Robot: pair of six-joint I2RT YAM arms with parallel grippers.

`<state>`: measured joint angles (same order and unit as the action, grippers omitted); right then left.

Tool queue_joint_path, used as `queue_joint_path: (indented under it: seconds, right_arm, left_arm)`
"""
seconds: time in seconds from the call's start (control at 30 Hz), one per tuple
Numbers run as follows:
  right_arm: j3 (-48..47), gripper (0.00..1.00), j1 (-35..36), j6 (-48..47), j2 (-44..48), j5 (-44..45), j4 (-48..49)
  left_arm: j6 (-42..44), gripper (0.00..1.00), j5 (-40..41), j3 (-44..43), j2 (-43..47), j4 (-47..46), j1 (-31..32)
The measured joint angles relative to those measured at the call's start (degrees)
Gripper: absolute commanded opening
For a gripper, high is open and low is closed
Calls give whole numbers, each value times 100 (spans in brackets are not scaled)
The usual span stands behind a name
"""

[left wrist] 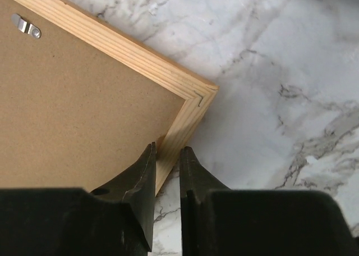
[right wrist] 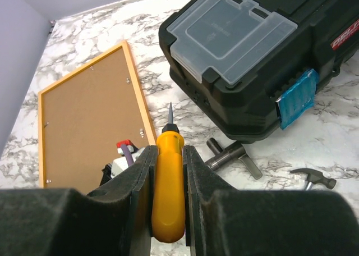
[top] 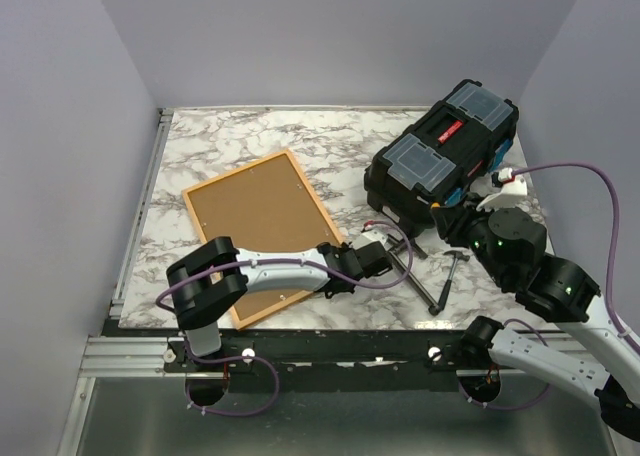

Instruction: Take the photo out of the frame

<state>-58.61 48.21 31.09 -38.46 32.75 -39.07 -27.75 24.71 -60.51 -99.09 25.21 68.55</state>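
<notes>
Move the frame (left wrist: 112,45) with left pincer (left wrist: 168,149) clamped on its corner rail; keep the yellow screwdriver (right wrist: 168,183), clamped in right pincer (right wrist: 168,150), up away from the frame

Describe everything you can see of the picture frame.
The frame is a thin rectangle lying flat and face down on the marble table, turned at a diagonal. Its outer edge is bright orange. Its back is pale bare wood with mitred corners. It surrounds a brown board, where a small metal clip shows. The left gripper sits over the rail beside the frame's right-hand corner. It pinches the wood.
</notes>
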Motion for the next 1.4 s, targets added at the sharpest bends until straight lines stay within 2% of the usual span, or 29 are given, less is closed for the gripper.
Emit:
queue_joint_path:
  seconds: [0.23,0.6,0.87,0.93,1.0,1.07,1.13,1.4]
  right_arm:
    - [-2,1,0,37,17,107,-94]
    - [-2,1,0,157,72,363,-354]
    - [-2,1,0,186,-13,348,-404]
    - [-2,1,0,186,-131,304,-402]
    - [-2,1,0,186,-286,238,-402]
    - [-2,1,0,186,-437,177,-398]
    - [0,1,0,186,-575,107,-393]
    - [9,1,-2,188,-1049,-251,-260]
  left_arm:
    - [-640,0,0,-647,-332,463,-433]
    - [-2284,0,-595,-2291,-1121,1104,-2079]
    - [-3576,0,-933,-3434,-2070,1530,-2437]
    - [-3716,12,-940,-3582,-2179,1574,-2483]
    - [-3790,33,-992,-3624,-2190,1582,-2540]
    - [-3834,44,-1099,-3620,-2149,1539,-2645]
    - [-3805,52,-1287,-3510,-2033,1346,-2804]
    - [-3045,66,-2345,-2511,-704,608,-3322]
